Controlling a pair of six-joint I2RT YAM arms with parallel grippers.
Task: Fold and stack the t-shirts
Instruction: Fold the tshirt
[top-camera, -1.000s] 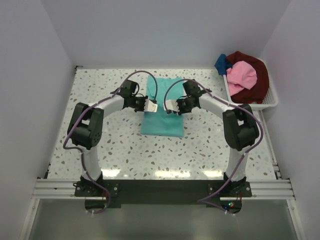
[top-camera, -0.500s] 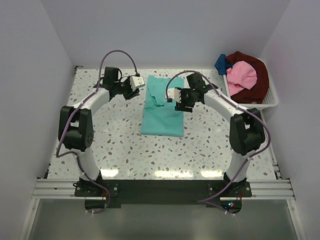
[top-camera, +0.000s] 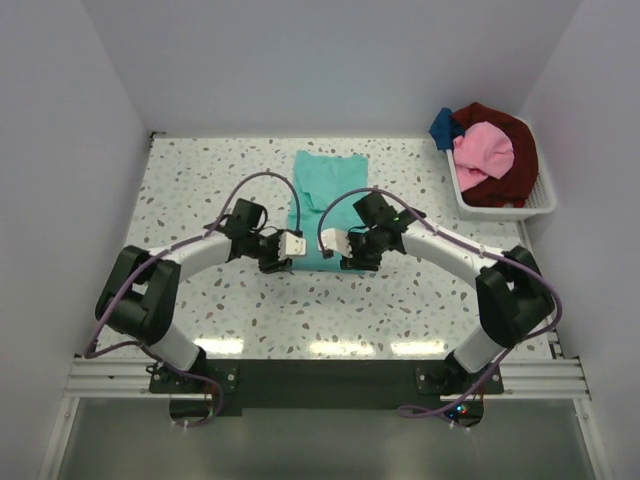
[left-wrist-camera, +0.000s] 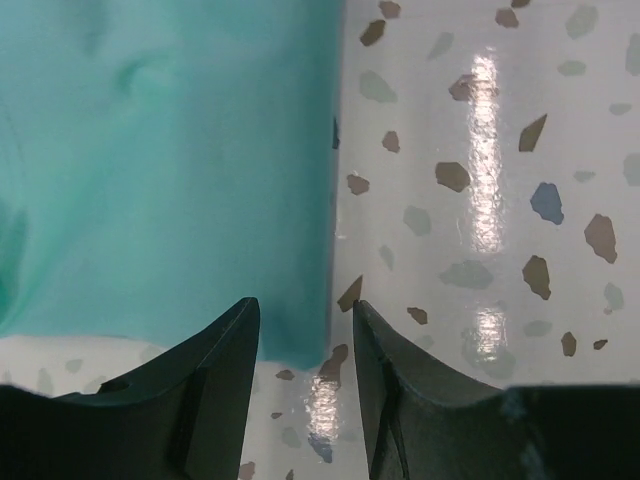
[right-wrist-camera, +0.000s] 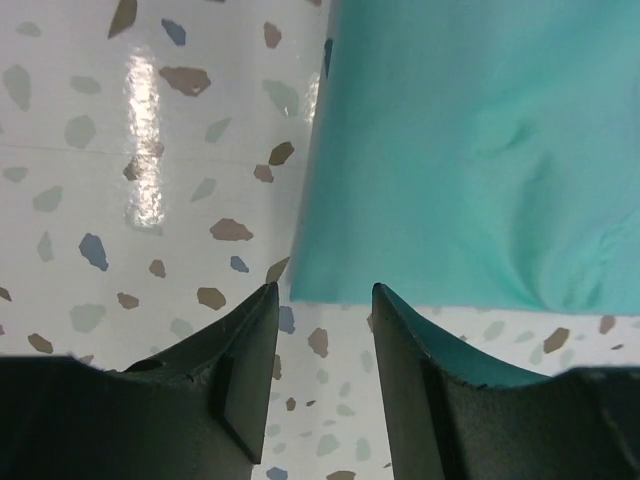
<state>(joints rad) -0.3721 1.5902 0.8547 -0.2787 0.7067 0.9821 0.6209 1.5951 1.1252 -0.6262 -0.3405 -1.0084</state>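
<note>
A teal-green t-shirt (top-camera: 325, 195), folded into a long strip, lies flat in the middle of the table. My left gripper (top-camera: 287, 252) is open over its near left corner. In the left wrist view the teal shirt (left-wrist-camera: 170, 170) has its corner between the spread fingers of the left gripper (left-wrist-camera: 305, 335), not gripped. My right gripper (top-camera: 343, 252) is open over the near right corner. In the right wrist view the teal shirt (right-wrist-camera: 470, 150) has its corner just ahead of the right gripper (right-wrist-camera: 322, 300). Pink (top-camera: 484, 148), dark red (top-camera: 510, 170) and blue (top-camera: 443, 127) shirts lie in the basket.
A white slatted basket (top-camera: 535, 207) stands at the back right corner, heaped with the other shirts. The speckled tabletop (top-camera: 200, 180) is walled on the left, back and right. Both arms arch inward over the table's front half.
Both grippers have come from the shirt's far half to its near edge. The left arm swung out to the far left half a second ago, then came back in low.
</note>
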